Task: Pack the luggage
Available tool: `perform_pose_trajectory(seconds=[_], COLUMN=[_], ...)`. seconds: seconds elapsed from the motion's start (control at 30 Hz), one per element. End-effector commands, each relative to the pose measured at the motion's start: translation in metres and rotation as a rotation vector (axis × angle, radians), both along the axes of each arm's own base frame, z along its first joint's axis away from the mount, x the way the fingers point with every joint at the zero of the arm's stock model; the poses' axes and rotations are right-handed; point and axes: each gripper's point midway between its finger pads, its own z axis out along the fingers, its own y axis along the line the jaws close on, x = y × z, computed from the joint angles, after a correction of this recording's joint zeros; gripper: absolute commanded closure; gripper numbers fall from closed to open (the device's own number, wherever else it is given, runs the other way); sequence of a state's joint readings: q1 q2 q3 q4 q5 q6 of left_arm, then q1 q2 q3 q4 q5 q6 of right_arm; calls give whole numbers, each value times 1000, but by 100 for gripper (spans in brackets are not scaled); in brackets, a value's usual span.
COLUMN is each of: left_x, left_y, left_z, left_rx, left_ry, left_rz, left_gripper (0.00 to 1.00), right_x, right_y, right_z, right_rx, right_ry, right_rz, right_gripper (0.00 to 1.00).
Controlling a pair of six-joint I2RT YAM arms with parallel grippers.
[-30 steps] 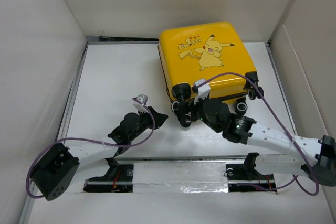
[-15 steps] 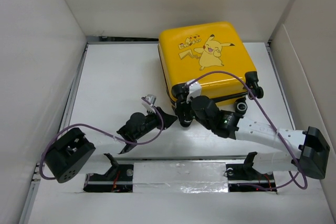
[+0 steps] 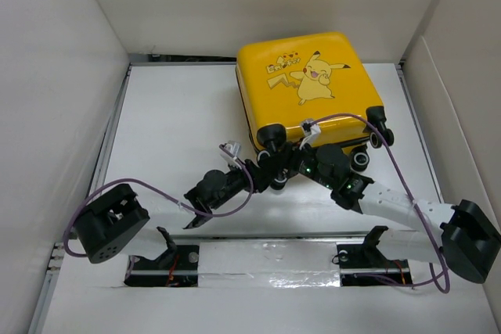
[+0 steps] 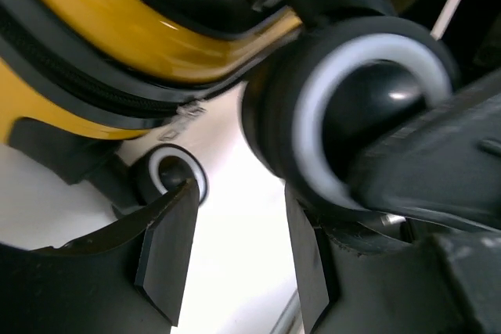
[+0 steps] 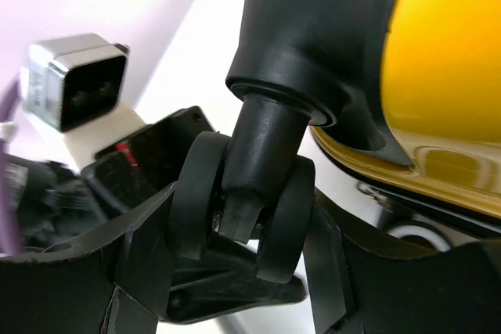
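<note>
The luggage (image 3: 309, 84), a yellow hard-shell case with a Pikachu print, lies shut and flat at the back middle of the table. Both grippers meet at its near-left caster wheel (image 3: 275, 178). My right gripper (image 3: 283, 168) is shut on that black twin wheel (image 5: 278, 224), one finger pressed on each side under the yellow shell (image 5: 446, 76). My left gripper (image 3: 255, 168) stands open at the same wheel. In the left wrist view only white table shows between the left gripper's (image 4: 239, 205) fingers, with the big wheel (image 4: 344, 115) against its right finger.
White walls enclose the table (image 3: 172, 115) on the left, back and right. Three more casters (image 3: 360, 159) (image 3: 381, 137) stick out from the case's near edge. A purple cable (image 3: 407, 170) loops over the right arm. The arms' mounting rail (image 3: 266, 256) runs along the near edge.
The right gripper closed on the near-left wheel and its arm shifted slightly. The left arm reached right up to the same wheel and its jaws opened.
</note>
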State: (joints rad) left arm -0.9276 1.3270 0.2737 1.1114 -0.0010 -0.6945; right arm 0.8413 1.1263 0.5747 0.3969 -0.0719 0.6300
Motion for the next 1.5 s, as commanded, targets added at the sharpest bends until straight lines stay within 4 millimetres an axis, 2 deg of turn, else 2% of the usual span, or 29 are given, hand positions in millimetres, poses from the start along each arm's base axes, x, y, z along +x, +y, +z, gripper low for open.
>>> perform_pose_trajectory(seconds=[0.0, 0.03, 0.1, 0.13, 0.17, 0.23, 0.3, 0.33, 0.37, 0.4, 0.5, 0.57, 0.6, 0.63, 0.67, 0.77, 0.8, 0.87, 0.9, 1.0, 1.13, 1.23, 1.3, 1.33, 1.47], left_x=[24, 28, 31, 32, 33, 36, 37, 35, 34, 31, 24, 23, 24, 29, 30, 27, 27, 26, 24, 24, 31, 30, 29, 29, 42], left_y=[4, 6, 3, 1, 0, -3, -4, -7, -9, -12, -14, -9, -6, 3, 6, 22, 28, 47, 59, 79, 105, 103, 101, 101, 104], left_z=[22, 23, 19, 24, 18, 23, 19, 32, 29, 38, 44, 49, 50, 50, 52, 49, 47, 44, 40, 40, 42, 56, 65, 76, 94], left_rx=[-49, -58, -54, -75, -64, -79, -77, -122, -122, -160, -164, -153, -154, -152, -158, -183, -189, -201, -203, -197, -190, -226, -212, -244, -268], left_ry=[-62, -71, -72, -87, -83, -113, -126, -157, -161, -176, -205, -217, -218, -213, -210, -196, -194, -192, -187, -190, -219, -259, -308, -327, -379], left_rz=[126, 152, 163, 179, 191, 241, 269, 272, 272, 280, 313, 389, 416, 471, 490, 529, 544, 591, 621, 681, 724, 689, 676, 678, 696], left_gripper=[55, 55, 55, 55, 55, 56, 56, 56, 56, 56, 57, 58, 59, 59, 60, 61, 61, 61, 62, 63, 65, 66, 66, 66, 65], right_x=[-31, -35, -43, -42, -44, -46, -47, -48, -51, -51, -58, -59, -66, -68, -66, -68, -64, -65, -59, -52, -46, -48, -45, -46, -53], right_y=[13, 12, 13, 11, 11, 11, 11, 10, 12, 12, 21, 31, 39, 46, 56, 75, 77, 78, 87, 98, 94, 93, 89, 88, 78], right_z=[97, 107, 108, 113, 116, 122, 126, 130, 131, 132, 137, 144, 147, 161, 156, 163, 167, 193, 189, 203, 208, 194, 191, 191, 198], right_rx=[341, 396, 424, 450, 461, 486, 499, 514, 522, 529, 539, 546, 552, 570, 559, 595, 624, 723, 725, 770, 840, 834, 827, 823, 819], right_ry=[-173, -163, -147, -143, -141, -136, -135, -136, -134, -131, -122, -118, -112, -127, -110, -93, -94, -123, -103, -133, -131, -106, -111, -116, -135], right_rz=[201, 216, 252, 252, 262, 269, 277, 280, 290, 290, 322, 339, 358, 372, 376, 402, 388, 406, 403, 415, 442, 446, 428, 428, 430], right_gripper=[86, 86, 86, 86, 86, 86, 86, 86, 86, 86, 86, 87, 87, 87, 87, 87, 87, 87, 87, 86, 86, 86, 86, 86, 86])
